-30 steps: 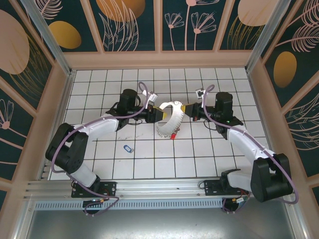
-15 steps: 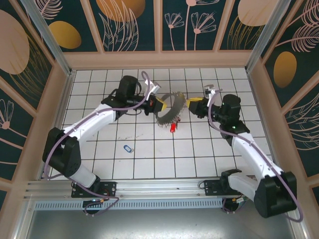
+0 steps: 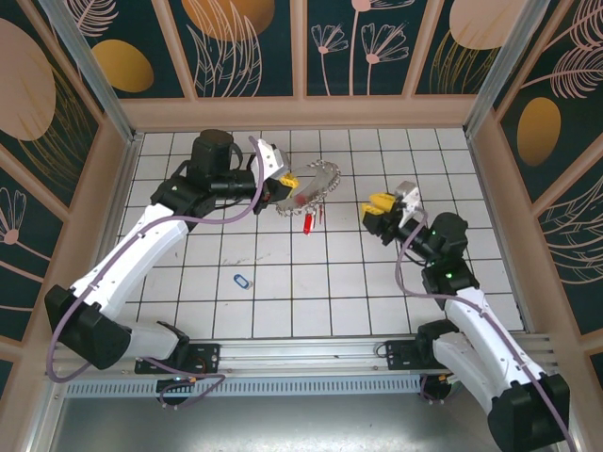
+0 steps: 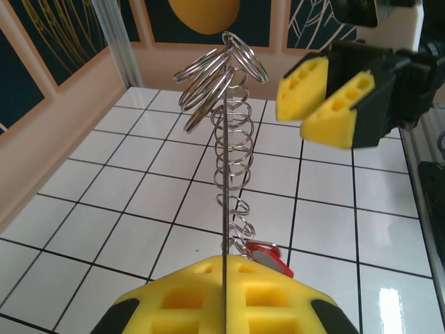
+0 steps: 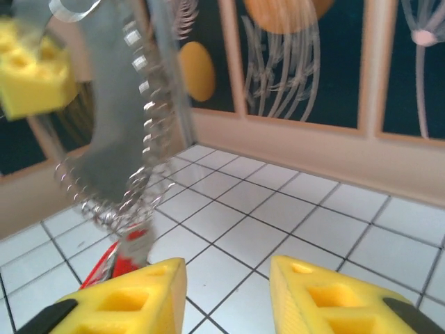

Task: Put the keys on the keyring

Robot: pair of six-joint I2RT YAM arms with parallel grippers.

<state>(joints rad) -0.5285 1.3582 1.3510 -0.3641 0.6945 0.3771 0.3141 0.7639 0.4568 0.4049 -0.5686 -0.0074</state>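
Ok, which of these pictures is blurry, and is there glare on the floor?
Right wrist view: the keyring is smeared with blur, the floor behind it sharper. Left wrist view: crisp keyring, glare on the near-right tiles. Top view: sharp, evenly lit.

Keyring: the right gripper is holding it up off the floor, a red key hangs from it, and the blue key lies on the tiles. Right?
No: the top view shows the left gripper holding the keyring; the right gripper is open, apart from it. The red key hanging and the blue key on the tiles are as you said.
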